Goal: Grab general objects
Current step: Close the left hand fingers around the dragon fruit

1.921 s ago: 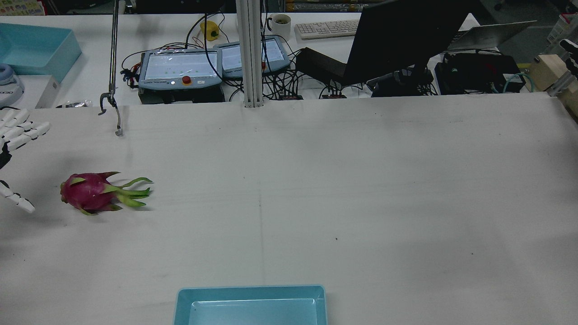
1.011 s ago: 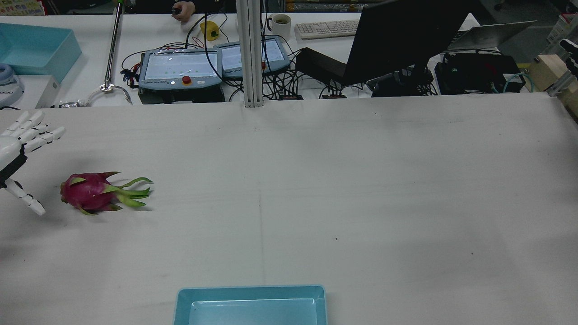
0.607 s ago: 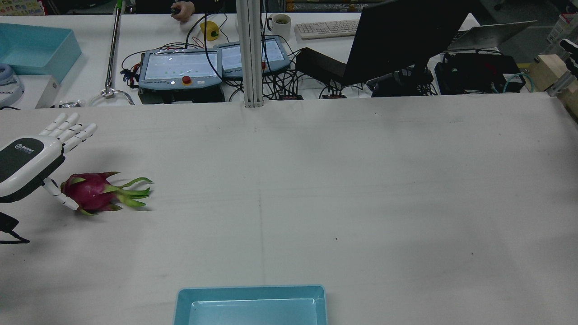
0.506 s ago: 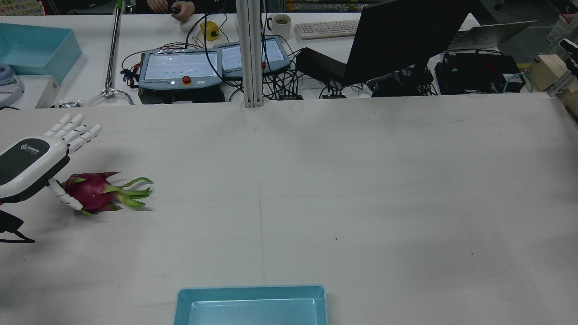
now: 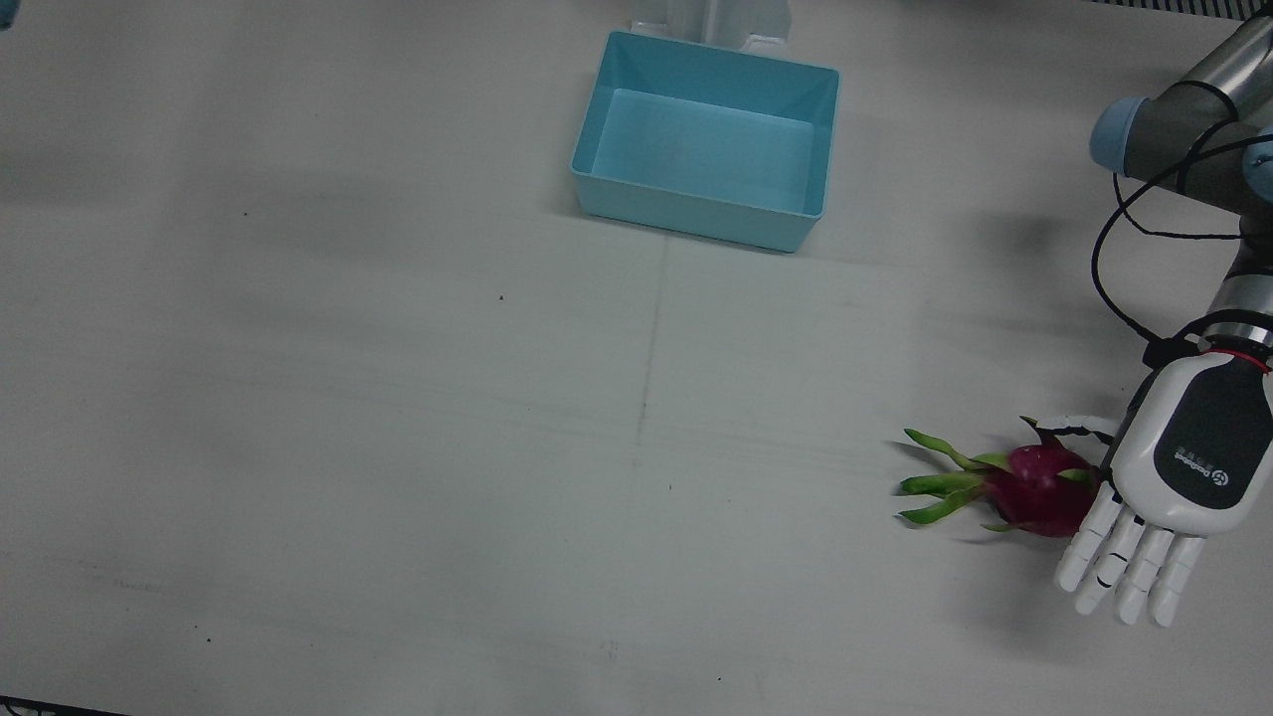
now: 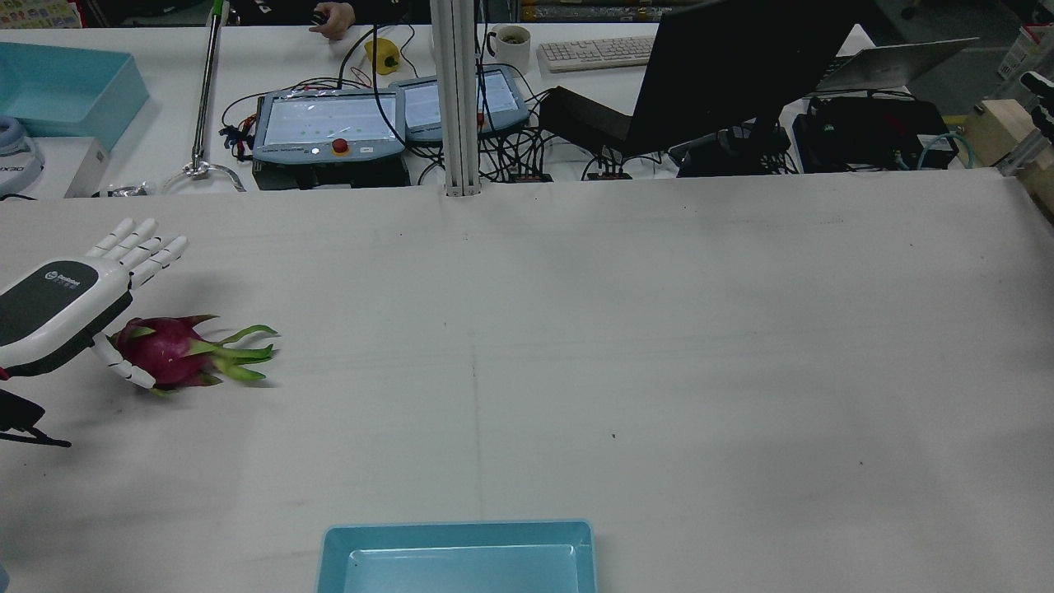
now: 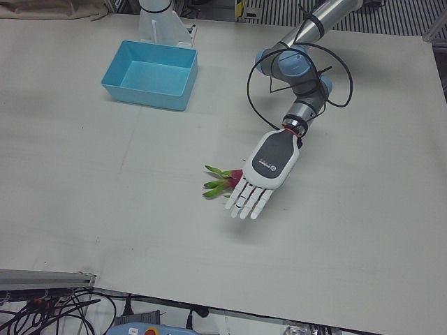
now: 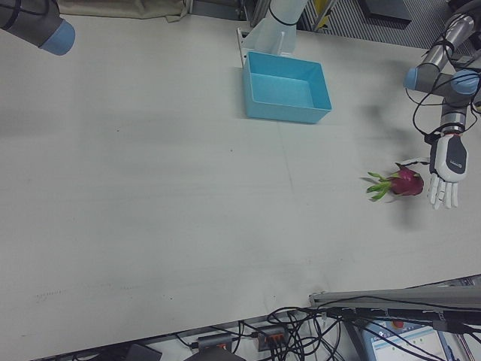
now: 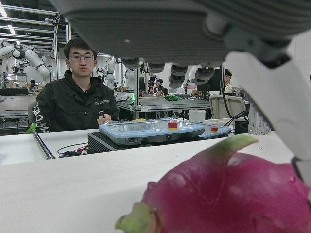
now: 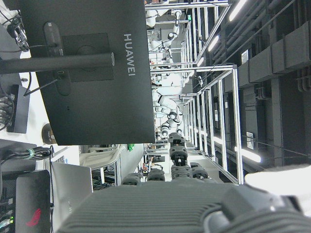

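Note:
A magenta dragon fruit (image 5: 1034, 489) with green leafy tips lies on the white table near the robot's left side; it also shows in the rear view (image 6: 169, 352) and in the right-front view (image 8: 408, 182). My left hand (image 5: 1183, 467) hovers palm down over the fruit's round end, fingers (image 5: 1124, 557) straight and close together, holding nothing. In the rear view (image 6: 58, 301) its thumb (image 6: 123, 369) rests against the fruit's near side. The left hand view shows the fruit (image 9: 233, 194) close under the palm. The right hand view shows the palm and fingers of the right hand (image 10: 160, 208).
An empty light blue bin (image 5: 597, 149) stands at the table's middle on the robot's edge, and shows in the rear view (image 6: 461, 531). Teach pendants (image 6: 329, 123), a monitor (image 6: 741, 66) and cables lie past the far edge. The right arm's elbow (image 8: 30, 22) is raised at the other side.
My left hand has come in from the table's left edge and now sits over the fruit's round end, thumb against it. The fruit has not moved.

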Controlling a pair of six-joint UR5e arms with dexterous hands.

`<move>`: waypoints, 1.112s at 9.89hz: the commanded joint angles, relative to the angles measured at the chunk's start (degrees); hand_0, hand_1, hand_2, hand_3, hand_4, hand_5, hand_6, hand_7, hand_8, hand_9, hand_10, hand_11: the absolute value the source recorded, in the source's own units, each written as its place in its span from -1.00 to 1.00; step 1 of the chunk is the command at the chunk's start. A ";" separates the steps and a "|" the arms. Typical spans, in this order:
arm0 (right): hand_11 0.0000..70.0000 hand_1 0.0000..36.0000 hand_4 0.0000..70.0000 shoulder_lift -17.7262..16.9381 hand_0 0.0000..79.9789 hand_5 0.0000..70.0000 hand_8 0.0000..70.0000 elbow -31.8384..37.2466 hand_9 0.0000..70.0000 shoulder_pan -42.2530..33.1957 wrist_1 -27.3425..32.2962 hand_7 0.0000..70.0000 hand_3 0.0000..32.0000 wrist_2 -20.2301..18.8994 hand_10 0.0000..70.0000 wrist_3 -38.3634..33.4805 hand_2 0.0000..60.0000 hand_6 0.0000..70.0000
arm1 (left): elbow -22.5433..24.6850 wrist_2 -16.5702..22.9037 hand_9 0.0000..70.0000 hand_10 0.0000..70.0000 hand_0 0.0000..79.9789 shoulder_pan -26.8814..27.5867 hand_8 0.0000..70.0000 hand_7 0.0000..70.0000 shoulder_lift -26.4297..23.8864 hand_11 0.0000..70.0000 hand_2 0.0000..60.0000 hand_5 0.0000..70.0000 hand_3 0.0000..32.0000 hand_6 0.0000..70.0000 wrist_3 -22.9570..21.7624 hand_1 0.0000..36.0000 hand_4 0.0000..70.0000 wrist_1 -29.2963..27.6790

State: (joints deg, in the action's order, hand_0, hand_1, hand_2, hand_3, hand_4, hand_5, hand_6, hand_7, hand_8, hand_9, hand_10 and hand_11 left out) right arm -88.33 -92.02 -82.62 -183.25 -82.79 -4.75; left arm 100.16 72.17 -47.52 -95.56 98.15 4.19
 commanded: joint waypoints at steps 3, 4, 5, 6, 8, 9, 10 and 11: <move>-1.00 -1.00 -1.00 0.00 -1.00 -1.00 -1.00 0.00 -1.00 0.00 0.00 -1.00 -1.00 0.00 -1.00 0.00 -1.00 -1.00 | 0.21 3.14 -0.97 -1.00 0.12 -0.38 -0.98 -0.65 0.03 -1.00 -0.15 -1.00 -0.76 -1.00 -0.24 -0.13 -1.00 1.87; -1.00 -1.00 -1.00 0.00 -1.00 -1.00 -1.00 0.00 -1.00 0.00 0.00 -1.00 -1.00 0.00 -1.00 0.00 -1.00 -1.00 | 0.21 3.24 -0.97 -1.00 0.11 -0.21 -0.99 -0.63 0.03 -1.00 -0.84 -1.00 -0.76 -1.00 -0.24 -0.46 -1.00 1.88; -1.00 -1.00 -1.00 0.00 -1.00 -1.00 -1.00 0.00 -1.00 0.00 0.00 -1.00 -1.00 0.00 -1.00 0.00 -1.00 -1.00 | 0.21 3.24 -0.96 -1.00 0.14 -0.12 -1.00 -0.61 0.03 -1.00 -1.00 -1.00 -0.82 -1.00 -0.24 -0.52 -1.00 1.96; -1.00 -1.00 -1.00 0.00 -1.00 -1.00 -1.00 0.00 -1.00 0.00 0.00 -1.00 -1.00 0.00 -1.00 0.00 -1.00 -1.00 | 0.47 3.24 -0.96 -1.00 0.09 -0.12 -1.00 -0.61 0.03 -1.00 -1.00 -1.00 -0.80 -1.00 -0.24 -0.65 -1.00 2.05; -1.00 -1.00 -1.00 0.00 -1.00 -1.00 -1.00 0.00 -1.00 0.00 0.00 -1.00 -1.00 0.00 -1.00 0.00 -1.00 -1.00 | 0.82 3.24 -0.96 -1.00 0.01 -0.12 -1.00 -0.59 0.11 -1.00 -1.00 -1.00 -0.86 -1.00 -0.24 -0.92 -0.98 2.05; -1.00 -1.00 -1.00 0.00 -1.00 -1.00 -1.00 0.00 -1.00 0.00 0.00 -1.00 -1.00 0.00 -1.00 0.00 -1.00 -1.00 | 0.48 3.24 -0.96 -1.00 0.00 0.06 -1.00 -0.59 0.11 -1.00 -1.00 -1.00 -0.85 -1.00 -0.24 -0.96 -0.99 2.23; -1.00 -1.00 -1.00 0.00 -1.00 -1.00 -1.00 0.00 -1.00 0.00 0.00 -1.00 -1.00 0.00 -1.00 0.00 -1.00 -1.00 | -0.22 3.24 -0.96 -1.00 0.08 0.15 -1.00 -0.59 0.20 -1.00 -1.00 -1.00 -0.91 -1.00 0.11 -0.80 -1.00 2.40; -1.00 -1.00 -1.00 0.00 -1.00 -1.00 -1.00 0.00 -1.00 0.00 0.00 -1.00 -1.00 0.00 -1.00 0.00 -1.00 -1.00 | -0.58 3.24 -0.96 -1.00 0.16 0.15 -1.00 -0.59 0.20 -1.00 -1.00 -1.00 -1.00 -1.00 1.33 -0.44 -1.00 2.58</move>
State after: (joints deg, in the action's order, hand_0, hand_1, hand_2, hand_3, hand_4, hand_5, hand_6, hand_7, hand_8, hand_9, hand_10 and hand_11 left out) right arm -88.33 -92.02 -82.62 -183.25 -82.79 -4.75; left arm 100.52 75.40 -47.51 -95.43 98.01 6.39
